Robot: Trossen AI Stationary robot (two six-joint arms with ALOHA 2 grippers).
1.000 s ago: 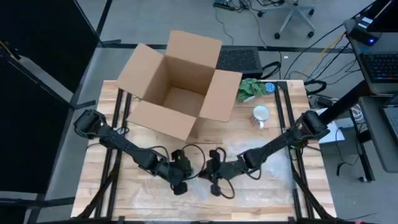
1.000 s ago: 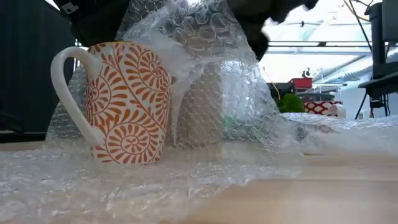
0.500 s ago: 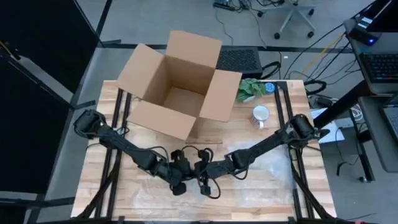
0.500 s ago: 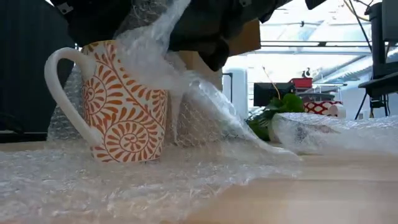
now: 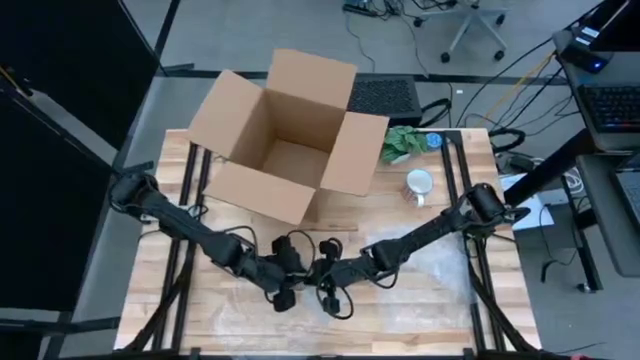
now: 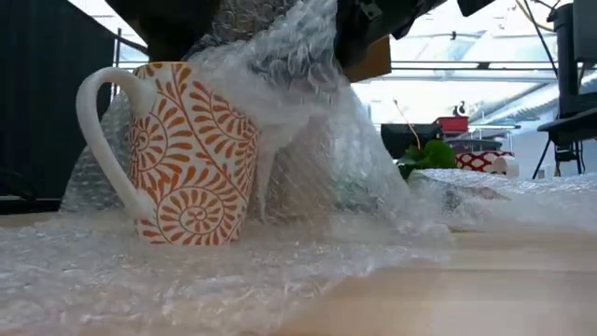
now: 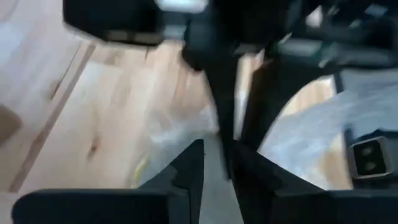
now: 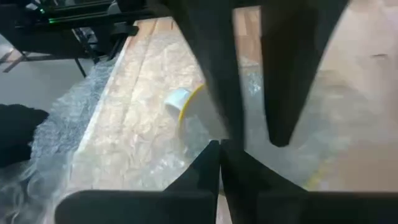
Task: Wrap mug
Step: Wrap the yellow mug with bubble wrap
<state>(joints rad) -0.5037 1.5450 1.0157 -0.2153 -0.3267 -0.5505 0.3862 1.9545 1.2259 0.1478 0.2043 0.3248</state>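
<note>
Wooden table (image 5: 180, 300) from above: both pincers met near its front edge, left pincer (image 5: 283, 296) just beside right pincer (image 5: 330, 300), open room all round.

From table level, the mug (image 6: 187, 154) stood upright under them, bubble wrap (image 6: 308, 121) draped over.

Wrist views showed each pincer pinched narrowly on wrap.

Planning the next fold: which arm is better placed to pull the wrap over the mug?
Probably the right: its pincer holds the bubble wrap draped against the orange mug; the left pincer is alongside.
</note>
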